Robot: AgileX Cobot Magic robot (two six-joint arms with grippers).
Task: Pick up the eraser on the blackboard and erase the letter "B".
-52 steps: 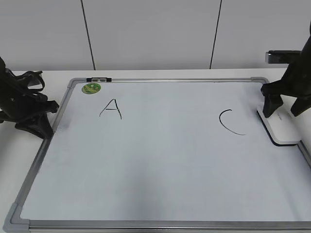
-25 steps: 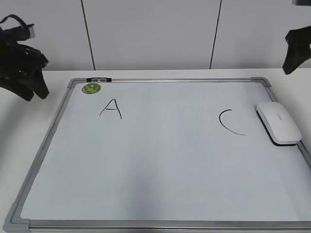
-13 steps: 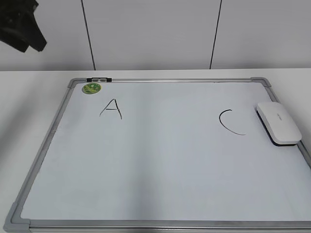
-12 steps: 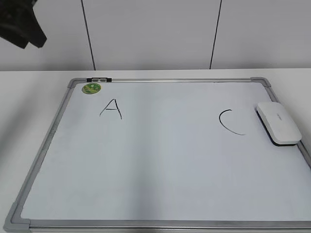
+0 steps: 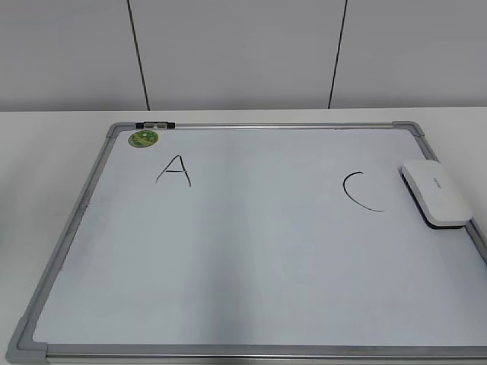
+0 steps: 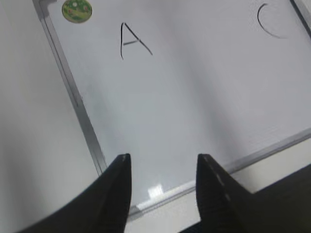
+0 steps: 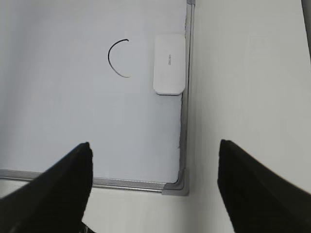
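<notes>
From my station, the left gripper (image 6: 163,187) hangs high over the near-left part of the blackboard (image 6: 194,107), fingers spread apart with nothing between them. Beyond its tips I see the letter A (image 6: 133,41), farther off the round green magnet (image 6: 77,9), and the C (image 6: 269,22) away to the right. The right gripper (image 7: 155,184) is also raised, its fingers wide apart and empty; ahead of it, well clear, the eraser (image 7: 169,64) lies flat on the board against the right frame, just beside the C (image 7: 118,58).

In the exterior view, the dark left arm that showed in the top-left corner half a second ago is gone, and neither arm appears. The eraser (image 5: 435,193) has not moved since then. Between the A (image 5: 174,170) and the C (image 5: 361,192) the board (image 5: 251,251) is plain white; I find no letter "B" in any view.
</notes>
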